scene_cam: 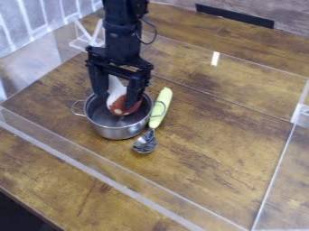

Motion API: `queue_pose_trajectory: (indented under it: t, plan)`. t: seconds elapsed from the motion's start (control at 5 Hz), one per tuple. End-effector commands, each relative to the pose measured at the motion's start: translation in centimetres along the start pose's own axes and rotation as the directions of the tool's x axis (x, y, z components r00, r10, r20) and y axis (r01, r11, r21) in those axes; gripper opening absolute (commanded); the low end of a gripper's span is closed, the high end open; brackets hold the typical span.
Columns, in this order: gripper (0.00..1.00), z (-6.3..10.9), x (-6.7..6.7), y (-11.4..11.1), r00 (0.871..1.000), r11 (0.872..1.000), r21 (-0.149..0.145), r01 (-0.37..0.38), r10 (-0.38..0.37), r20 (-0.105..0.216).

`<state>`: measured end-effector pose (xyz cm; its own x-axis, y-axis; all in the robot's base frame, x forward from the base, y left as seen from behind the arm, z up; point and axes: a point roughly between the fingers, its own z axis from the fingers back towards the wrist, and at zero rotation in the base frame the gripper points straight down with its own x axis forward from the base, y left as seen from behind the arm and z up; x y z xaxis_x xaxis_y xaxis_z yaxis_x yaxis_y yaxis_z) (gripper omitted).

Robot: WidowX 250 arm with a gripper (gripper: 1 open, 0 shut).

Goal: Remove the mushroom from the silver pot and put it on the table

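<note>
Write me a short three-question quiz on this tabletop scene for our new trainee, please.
1. True or false: the mushroom lies inside the silver pot.
2. The spoon lies: A) inside the pot, B) on the table beside the pot, C) between the jaws.
3. How do the gripper jaws stand relative to the mushroom?

Key
1. True.
2. B; its yellow-green handle runs along the pot's right side in the picture, its metal bowl nearer the camera.
3. Open, one on each side of it, not yet closed.
</note>
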<state>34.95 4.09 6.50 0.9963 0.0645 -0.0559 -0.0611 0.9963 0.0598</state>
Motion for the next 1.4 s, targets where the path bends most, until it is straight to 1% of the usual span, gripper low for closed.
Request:
queue_pose_trajectory:
  t: [0.0,0.2,0.6,0.8,1.0,1.2]
  plan:
    - [1.00,1.0,0.5,0.1,0.999,1.000,0.004,-0.001,0.001,0.039]
    - [1.00,0.6,0.6,0.3,0.999,1.000,0.003,-0.003,0.003,0.034]
    - [1.00,0.7,1.0,0.6,0.999,1.000,0.012,-0.012,0.012,0.043]
    - [0.00,0.6,1.1,0.6,0.999,1.000,0.012,-0.012,0.012,0.044]
    - [0.00,1.5,1.1,0.5,0.999,1.000,0.017,-0.010,0.009,0.051]
    - [0.00,3.9,1.3,0.2,0.997,0.999,0.033,-0.004,0.001,0.074]
